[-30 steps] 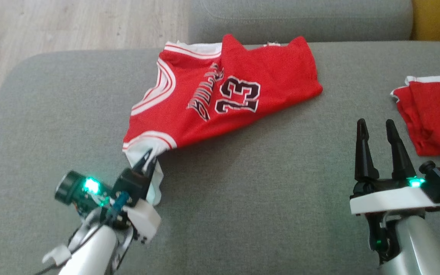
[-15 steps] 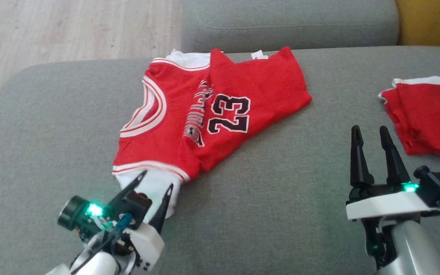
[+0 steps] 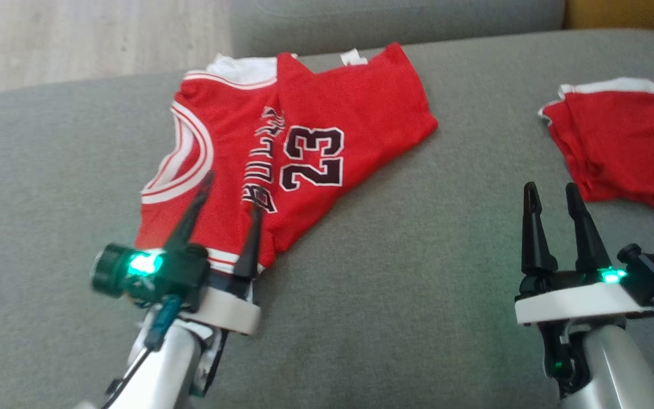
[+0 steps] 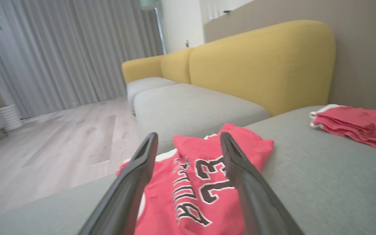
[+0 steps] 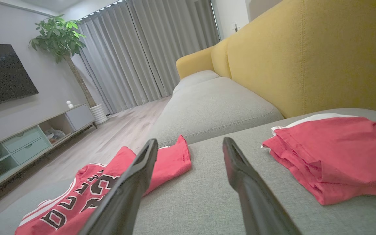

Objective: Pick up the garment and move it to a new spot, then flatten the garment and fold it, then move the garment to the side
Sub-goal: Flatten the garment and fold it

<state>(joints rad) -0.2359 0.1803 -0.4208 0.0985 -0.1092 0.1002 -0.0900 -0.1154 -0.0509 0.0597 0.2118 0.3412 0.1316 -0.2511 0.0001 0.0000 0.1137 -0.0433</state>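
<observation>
"Well, where does the jersey (image 3: 281,165) lie right now?"

"On the grey seat cushion (image 3: 418,295), number side up, one half lapped over the other. It's rumpled, not flat. A folded red pile (image 3: 622,142) sits well apart, on the robot's right."

"And the grippers?"

"Both spread wide, both empty. The left gripper (image 3: 232,189) hangs over the jersey's near white-trimmed edge (image 3: 222,260). From its wrist camera the cloth shows below and between the fingers, not pinched. The right gripper (image 3: 551,187) hovers over bare cushion between the two garments."

"How will it handle?"

"Light, limp and a bit slick, I'd guess — thin sports knit. It should sag from any single pinch and drag its folds along, so one grip won't flatten it. I'd take it at two points on a bound edge, say the striped curved trim (image 3: 182,165), where the cloth is doubled and less likely to slide out. Pinch shallow, or the fingertips may catch the upholstery too."

"Any containers about?"

"Just far-off ones — a low cabinet (image 5: 28,143) with an open compartment holding something pale, too small to name, and a white ribbed pot (image 5: 99,113) holding a tall plant (image 5: 57,36)"
</observation>
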